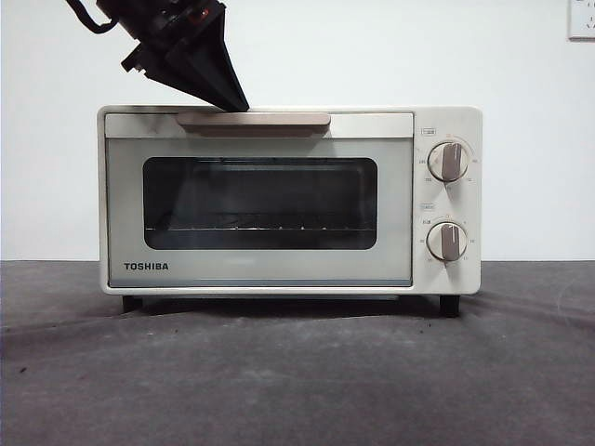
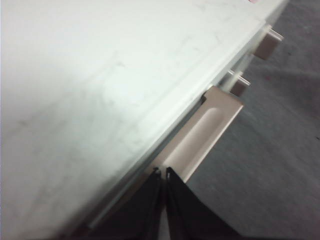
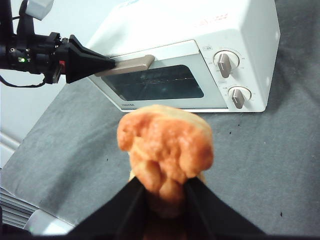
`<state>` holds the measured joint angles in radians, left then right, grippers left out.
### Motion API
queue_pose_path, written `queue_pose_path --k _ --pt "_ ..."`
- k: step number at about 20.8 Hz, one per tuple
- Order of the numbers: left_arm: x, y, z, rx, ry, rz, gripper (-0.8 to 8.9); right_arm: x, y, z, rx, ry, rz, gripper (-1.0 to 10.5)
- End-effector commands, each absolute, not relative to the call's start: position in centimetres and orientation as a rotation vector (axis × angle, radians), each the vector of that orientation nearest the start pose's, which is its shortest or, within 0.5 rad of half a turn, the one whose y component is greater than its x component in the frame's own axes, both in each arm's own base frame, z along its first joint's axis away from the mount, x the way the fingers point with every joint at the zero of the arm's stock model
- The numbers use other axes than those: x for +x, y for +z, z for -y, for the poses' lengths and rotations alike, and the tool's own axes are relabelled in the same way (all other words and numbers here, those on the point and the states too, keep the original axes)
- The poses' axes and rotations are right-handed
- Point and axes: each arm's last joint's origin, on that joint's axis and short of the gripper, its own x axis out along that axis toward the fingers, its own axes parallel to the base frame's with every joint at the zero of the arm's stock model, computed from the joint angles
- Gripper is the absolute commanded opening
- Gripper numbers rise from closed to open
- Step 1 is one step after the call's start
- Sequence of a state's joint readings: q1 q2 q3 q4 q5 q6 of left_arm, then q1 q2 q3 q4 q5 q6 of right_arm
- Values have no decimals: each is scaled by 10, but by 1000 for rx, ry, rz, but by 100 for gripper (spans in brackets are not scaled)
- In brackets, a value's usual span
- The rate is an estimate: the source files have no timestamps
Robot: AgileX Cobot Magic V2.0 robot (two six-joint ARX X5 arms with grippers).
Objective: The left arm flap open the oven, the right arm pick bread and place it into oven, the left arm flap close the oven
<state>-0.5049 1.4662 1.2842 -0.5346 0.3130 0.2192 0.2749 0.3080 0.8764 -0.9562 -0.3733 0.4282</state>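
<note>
White wall backs a dark grey cloth-covered table (image 1: 297,372), where the cream-white boxy TOSHIBA oven (image 1: 288,200) stands, door still shut. Judged rigid and heavy, it should stay put. Its beige bar handle (image 1: 253,120) at 12 o'clock on the door is the place to hook; the left gripper (image 1: 237,105), jaws closed together, rests its tip there. The golden-tan lumpy bread (image 3: 165,147), likely light, soft and crushable, sits clamped in the right gripper (image 3: 165,192), well back from the oven. Only the shut door bars its way.
</note>
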Motion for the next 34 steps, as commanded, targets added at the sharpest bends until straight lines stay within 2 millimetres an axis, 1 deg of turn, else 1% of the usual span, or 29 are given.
queue_pose_path --k 1,7,14,19,22,26,28,31,34 --pt "269 306 167 305 -887 -746 16 24 336 -18 438 559 -501 76" --pt "257 301 172 358 -878 -830 16 24 336 -18 435 559 -500 76" --pt "238 296 180 361 -908 -855 16 24 336 -18 433 557 -499 76" --pt "223 289 179 342 -906 -853 16 24 336 -18 426 551 -496 76" --pt "211 276 176 298 -900 -842 16 24 336 -18 420 553 -493 76" --pt "201 255 175 248 -889 -872 16 24 336 -18 406 556 -490 76" --pt "196 249 177 240 -892 -881 16 24 336 -18 405 556 -489 76" --pt "191 245 180 233 -882 -899 16 24 336 -18 404 556 -489 76" --pt "184 239 184 259 -859 -911 16 24 336 -18 403 557 -489 76"
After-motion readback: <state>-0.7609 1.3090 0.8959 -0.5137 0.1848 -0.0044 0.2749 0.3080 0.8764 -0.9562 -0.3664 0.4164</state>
